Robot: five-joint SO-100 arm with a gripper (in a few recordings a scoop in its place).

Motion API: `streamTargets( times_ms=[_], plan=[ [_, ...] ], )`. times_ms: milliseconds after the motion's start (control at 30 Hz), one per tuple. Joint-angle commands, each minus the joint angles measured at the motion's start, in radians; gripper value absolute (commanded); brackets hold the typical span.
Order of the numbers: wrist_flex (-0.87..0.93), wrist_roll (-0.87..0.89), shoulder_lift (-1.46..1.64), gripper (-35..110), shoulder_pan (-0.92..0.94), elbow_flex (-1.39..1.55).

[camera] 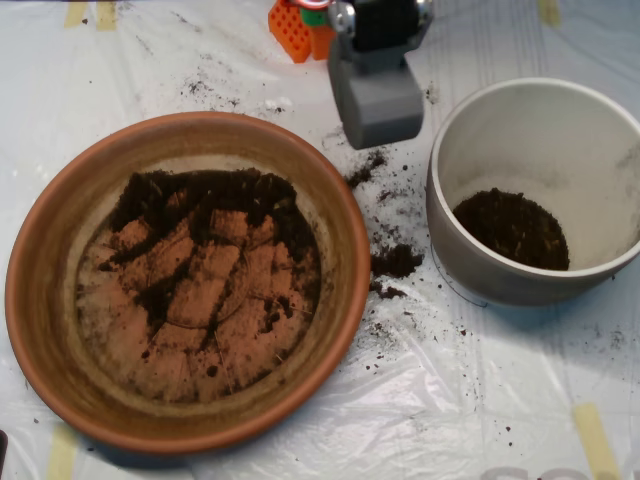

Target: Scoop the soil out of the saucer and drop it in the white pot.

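Soil (215, 215) lies smeared across the floor of the saucer (45, 300), thickest toward its far side. More sits in the bottom of the white pot (540, 110) — right of the saucer — and crumbs dot the plastic sheet (450, 400) between them. Just beyond the saucer's far rim hangs the grey scoop (377, 105), halves together, contents unseen.

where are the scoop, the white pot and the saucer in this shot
scoop (377, 100), overhead view, on its grey shell
white pot (530, 125), overhead view, on its bare inner wall
saucer (45, 262), overhead view, on its left rim
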Motion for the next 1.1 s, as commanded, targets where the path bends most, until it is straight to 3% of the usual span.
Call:
streamTargets(
  times_ms=[0, 300, 833, 1067],
  plan=[
    [0.026, -0.002, 0.064, -1, -0.097, -0.138],
    [0.052, -0.054, -0.112, -1, -0.255, -0.330],
    [0.064, -0.083, -0.405, 0, -0.347, -0.597],
    [0.133, -0.067, -0.457, 22, -0.328, -0.678]
  ],
)
